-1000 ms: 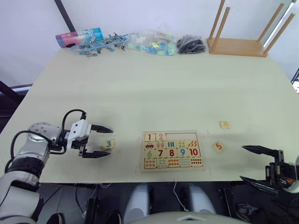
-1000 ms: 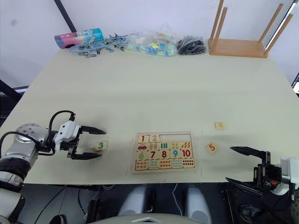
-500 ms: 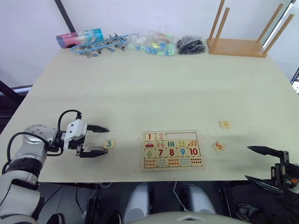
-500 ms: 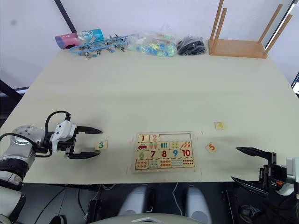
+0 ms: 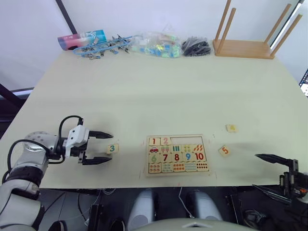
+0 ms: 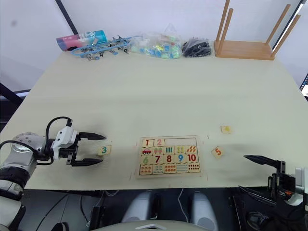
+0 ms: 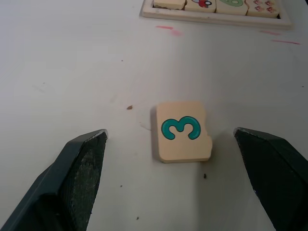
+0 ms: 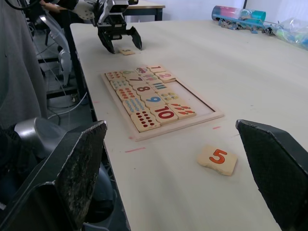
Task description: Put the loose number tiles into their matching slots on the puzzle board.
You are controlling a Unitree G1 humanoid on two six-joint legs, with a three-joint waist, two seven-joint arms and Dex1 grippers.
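Observation:
The puzzle board (image 5: 177,167) lies near the table's front edge. Tiles 1 (image 5: 154,141) and 2 (image 5: 165,141) sit in its top row, and the slots (image 5: 190,140) to their right are bare. The loose tile 3 (image 5: 111,148) lies flat on the table left of the board, between the fingertips of my open left gripper (image 7: 169,131), which does not touch it. Tile 5 (image 5: 224,151) and tile 4 (image 5: 231,128) lie to the right of the board. My right gripper (image 5: 257,171) hangs open and holds nothing, past the table's front edge at the right.
A wooden stand with upright dowels (image 5: 245,47) is at the back right. Along the back edge lie a black bundle (image 5: 196,46), clear bags of small parts (image 5: 156,44), blue clips (image 5: 103,46) and a coloured cylinder (image 5: 81,38).
My left gripper has drawn back slightly to the left, still straddling tile 3. The right gripper has sunk lower and further right, off the table's front edge.

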